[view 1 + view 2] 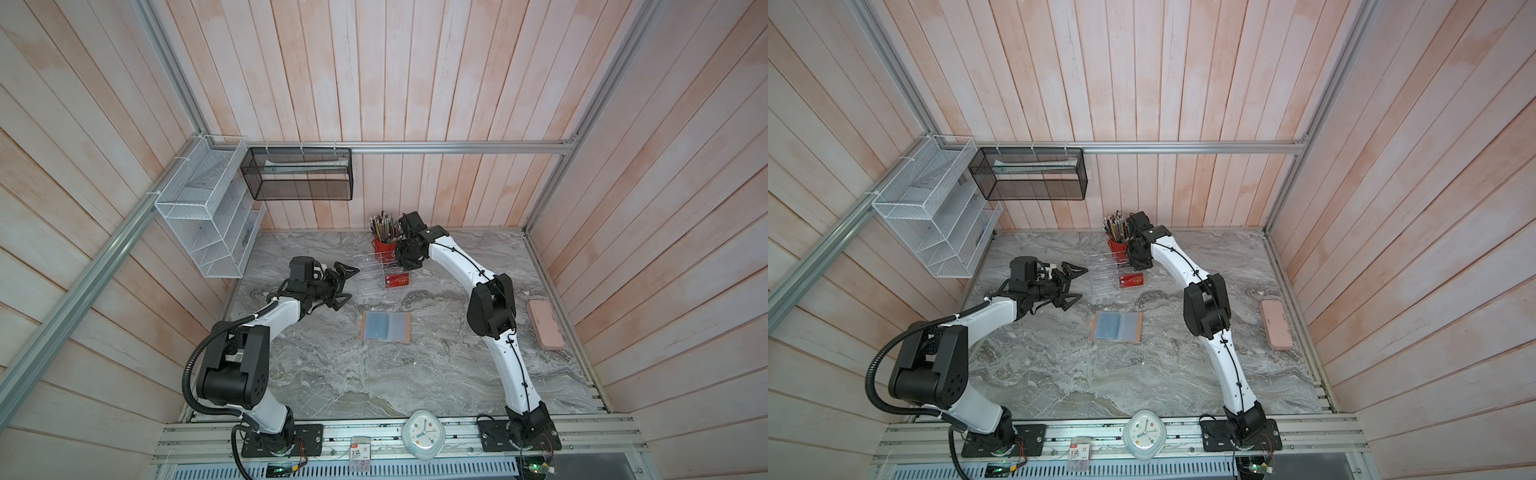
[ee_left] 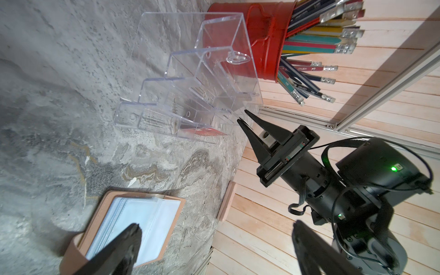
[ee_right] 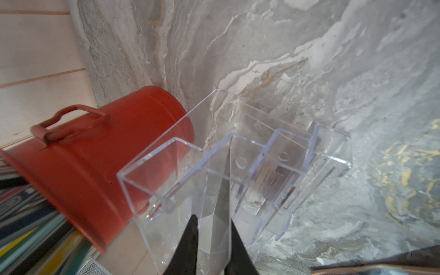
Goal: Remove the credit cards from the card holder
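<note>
While the card holder lies open, left pincer gapes.

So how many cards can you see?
1 for sure: the red card at the front of the clear rack. A grey flat shape by the right hand might be another; the holder's sleeves could hide more.

White arm shells, black joints, corrugated black cable, pointed black left pincer.

Red card, tan-pink card holder, grey marbled table, red pot
</note>
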`<state>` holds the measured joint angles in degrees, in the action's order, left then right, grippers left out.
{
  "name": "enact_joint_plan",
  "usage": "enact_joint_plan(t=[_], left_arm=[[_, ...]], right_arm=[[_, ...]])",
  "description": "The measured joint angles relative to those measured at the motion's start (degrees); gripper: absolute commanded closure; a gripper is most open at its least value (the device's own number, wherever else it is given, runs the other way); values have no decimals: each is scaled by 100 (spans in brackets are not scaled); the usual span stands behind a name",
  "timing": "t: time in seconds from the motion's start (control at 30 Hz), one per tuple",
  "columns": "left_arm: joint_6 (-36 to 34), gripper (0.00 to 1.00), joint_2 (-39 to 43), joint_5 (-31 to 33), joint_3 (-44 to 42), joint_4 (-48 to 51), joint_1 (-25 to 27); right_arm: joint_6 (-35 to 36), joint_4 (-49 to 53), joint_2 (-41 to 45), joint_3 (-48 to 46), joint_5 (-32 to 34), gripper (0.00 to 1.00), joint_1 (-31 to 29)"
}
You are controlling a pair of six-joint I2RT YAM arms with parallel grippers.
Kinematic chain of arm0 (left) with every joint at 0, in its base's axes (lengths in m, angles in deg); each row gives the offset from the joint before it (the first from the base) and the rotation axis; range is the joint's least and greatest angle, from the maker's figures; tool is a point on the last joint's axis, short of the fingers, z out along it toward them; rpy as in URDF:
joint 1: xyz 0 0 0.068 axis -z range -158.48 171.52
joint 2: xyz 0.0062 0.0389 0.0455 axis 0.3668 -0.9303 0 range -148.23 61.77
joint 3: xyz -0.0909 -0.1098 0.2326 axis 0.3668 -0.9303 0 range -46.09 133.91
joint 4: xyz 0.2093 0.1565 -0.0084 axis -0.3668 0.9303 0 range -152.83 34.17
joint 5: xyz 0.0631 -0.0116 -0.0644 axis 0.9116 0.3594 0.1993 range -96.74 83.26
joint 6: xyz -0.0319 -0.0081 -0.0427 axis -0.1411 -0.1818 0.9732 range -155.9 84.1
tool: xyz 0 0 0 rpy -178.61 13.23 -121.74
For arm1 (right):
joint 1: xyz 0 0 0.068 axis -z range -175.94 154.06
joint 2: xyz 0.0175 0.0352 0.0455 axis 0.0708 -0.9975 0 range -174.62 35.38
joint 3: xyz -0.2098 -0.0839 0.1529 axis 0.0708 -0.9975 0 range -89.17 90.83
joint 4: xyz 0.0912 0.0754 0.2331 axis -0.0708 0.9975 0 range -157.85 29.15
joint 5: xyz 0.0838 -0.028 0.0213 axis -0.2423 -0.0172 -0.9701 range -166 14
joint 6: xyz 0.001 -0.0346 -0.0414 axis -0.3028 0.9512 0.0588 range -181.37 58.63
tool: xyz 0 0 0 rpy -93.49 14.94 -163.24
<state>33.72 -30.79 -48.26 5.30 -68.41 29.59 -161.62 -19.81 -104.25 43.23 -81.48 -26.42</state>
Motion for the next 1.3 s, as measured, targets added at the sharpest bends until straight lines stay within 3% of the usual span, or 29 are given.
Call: enact_joint_plan(t=[1.17, 1.3], left_arm=[[-153, 0, 44, 153, 26, 361, 61], [-155, 0, 44, 181, 70, 391, 61]], right_arm=[[450, -94, 275, -4, -138, 59, -52], [549, -166, 446, -144, -197, 48, -57]])
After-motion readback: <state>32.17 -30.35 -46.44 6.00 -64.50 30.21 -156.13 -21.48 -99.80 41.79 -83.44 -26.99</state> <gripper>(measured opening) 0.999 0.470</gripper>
